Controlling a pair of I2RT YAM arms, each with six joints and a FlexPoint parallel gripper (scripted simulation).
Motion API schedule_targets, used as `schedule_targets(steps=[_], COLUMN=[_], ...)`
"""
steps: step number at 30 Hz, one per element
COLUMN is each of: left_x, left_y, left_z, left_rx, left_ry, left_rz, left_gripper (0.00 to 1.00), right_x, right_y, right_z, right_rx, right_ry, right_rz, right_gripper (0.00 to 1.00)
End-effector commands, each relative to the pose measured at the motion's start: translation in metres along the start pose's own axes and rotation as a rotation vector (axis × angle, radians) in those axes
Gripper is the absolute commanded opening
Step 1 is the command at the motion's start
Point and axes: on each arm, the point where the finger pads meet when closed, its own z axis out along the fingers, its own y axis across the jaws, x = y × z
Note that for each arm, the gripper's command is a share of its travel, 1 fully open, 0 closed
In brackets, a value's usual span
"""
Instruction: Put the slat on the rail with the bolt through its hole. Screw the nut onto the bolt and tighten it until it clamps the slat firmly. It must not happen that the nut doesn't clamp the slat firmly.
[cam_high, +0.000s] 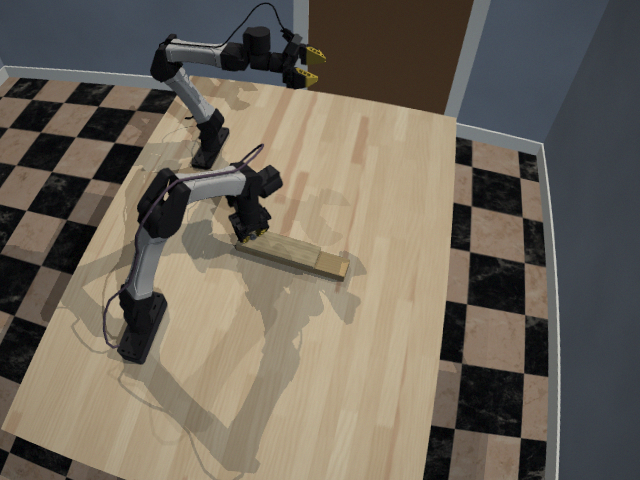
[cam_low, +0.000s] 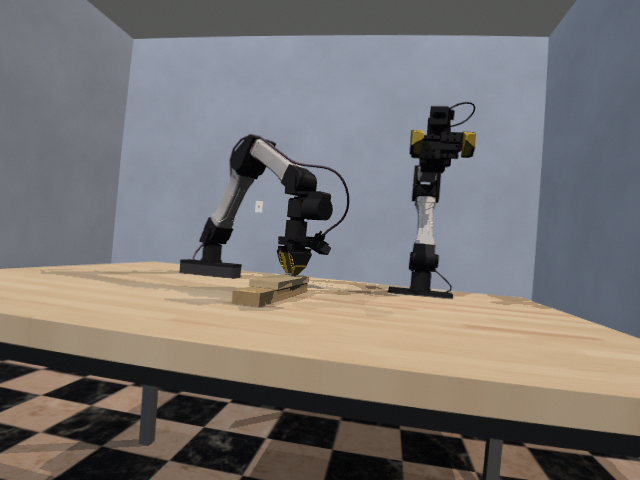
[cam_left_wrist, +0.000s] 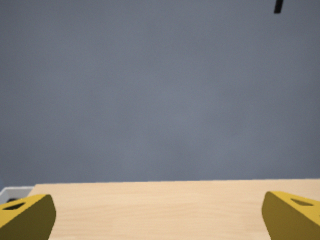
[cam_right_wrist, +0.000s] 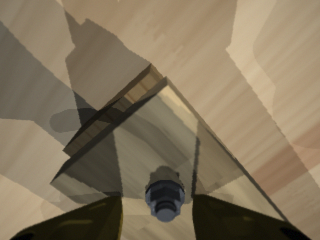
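Note:
The slat (cam_high: 289, 246) (cam_low: 273, 282) (cam_right_wrist: 150, 145) lies flat on top of the longer rail (cam_high: 333, 264) (cam_low: 247, 296), whose bare end shows beyond it. In the right wrist view, a dark blue-grey nut (cam_right_wrist: 162, 190) sits round the bolt (cam_right_wrist: 166, 214) above the slat. Whether the nut presses on the slat cannot be told. My right gripper (cam_high: 253, 236) (cam_low: 290, 271) (cam_right_wrist: 157, 204) points down over the end opposite the bare one, partly open, one finger on each side of the nut with gaps between. My left gripper (cam_high: 320, 69) (cam_low: 443, 144) (cam_left_wrist: 158, 202) is wide open, empty and raised far from the slat.
The wooden table (cam_high: 382, 330) (cam_low: 413, 351) carries both arm bases. The left arm's base (cam_high: 209, 149) (cam_low: 421, 292) stands apart from the rail, as does the right arm's base (cam_high: 142, 330) (cam_low: 209, 268). Arm shadows fall across the table and slat.

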Motion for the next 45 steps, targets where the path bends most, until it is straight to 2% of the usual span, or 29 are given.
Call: schedule_targets(steps=[1, 45], left_x=[-0.007, -0.007], left_y=[-0.001, -0.001], left_z=[-0.002, -0.002], left_rx=[0.002, 0.002], left_ry=[-0.020, -0.020], left_rz=[0.001, 0.001], left_gripper=[1.00, 1.00], right_x=[-0.001, -0.001], right_y=[-0.005, -0.005], right_z=[0.000, 0.011], right_rx=[0.016, 0.016], right_ry=[-0.008, -0.008], right_rz=[-0.002, -0.002], right_gripper=[0.36, 0.36])
